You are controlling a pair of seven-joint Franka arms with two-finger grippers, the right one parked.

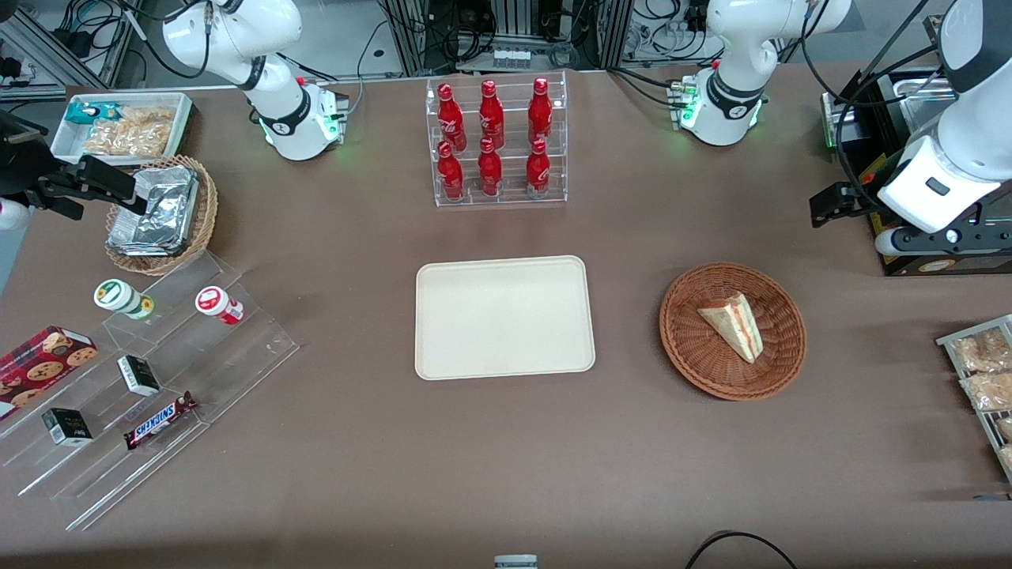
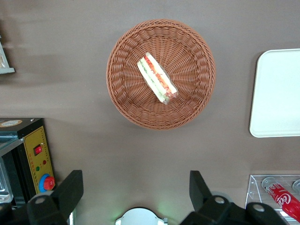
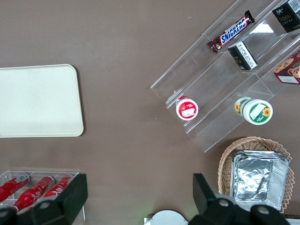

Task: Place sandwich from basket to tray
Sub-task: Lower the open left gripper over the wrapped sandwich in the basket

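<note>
The sandwich, a pale wedge with red, orange and green filling, lies in the round reddish-brown wicker basket. The cream tray sits bare beside the basket, toward the parked arm's end. My gripper hangs high above the table, farther from the front camera than the basket. It is open, its black fingers spread wide with only brown table between them.
A clear rack of red bottles stands farther back than the tray. A black box with a yellow panel sits close to my arm. A wire rack of snack bags lies at the working arm's table edge.
</note>
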